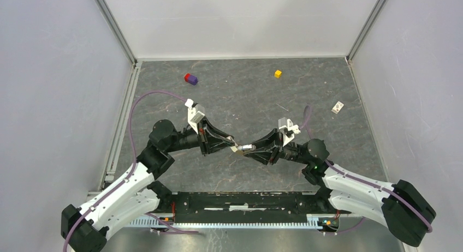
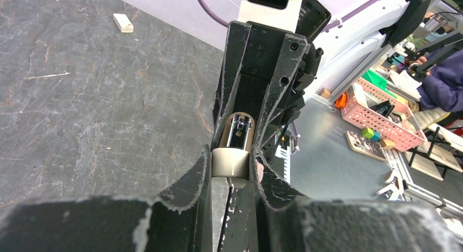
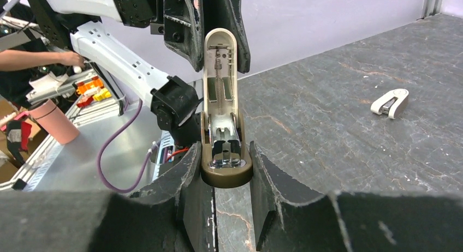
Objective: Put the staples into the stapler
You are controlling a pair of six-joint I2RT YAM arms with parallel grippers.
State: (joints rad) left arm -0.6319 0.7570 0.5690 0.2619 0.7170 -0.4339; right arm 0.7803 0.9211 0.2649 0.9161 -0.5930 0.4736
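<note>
Stapler (image 3: 220, 72), small white-beige plastic w/ grey metal inside, is approx at the middle of the dark grey stone-look counter (image 1: 229, 94) in top view, a touch toward 6 o'clock, bridged between both arms. It's opened up: in right-wrist view the spring & metal channel of one arm face the camera.

Right pincer (image 3: 226, 154) is pinching the stapler's rounded tan end, one finger on each side, both touching. Left pincer (image 2: 232, 160) comes in from the 9 o'clock side & is pressed tight on the opposite end, w/ a pale beige part squeezed between its fingers. Beyond that part, the shiny metal bit lies inside the right pincer's fingers. The two pincers meet nose to nose, very close.

Other bits on the counter, all well apart from the stapler:
- purple-and-red cube (image 1: 190, 78) at approx 11 o'clock
- small yellow cube (image 1: 278, 73) at approx 1 o'clock
- small white oblong block (image 1: 337, 107) at approx 2-3 o'clock, near the right wall
- thin pale sliver (image 1: 282, 107) btwn centre & yellow cube; too small to tell what it is

Right-wrist view also shows a small white rounded clip-like object (image 3: 390, 102) lying on the counter, at 3 o'clock of that view. Can't match it in top view.
</note>
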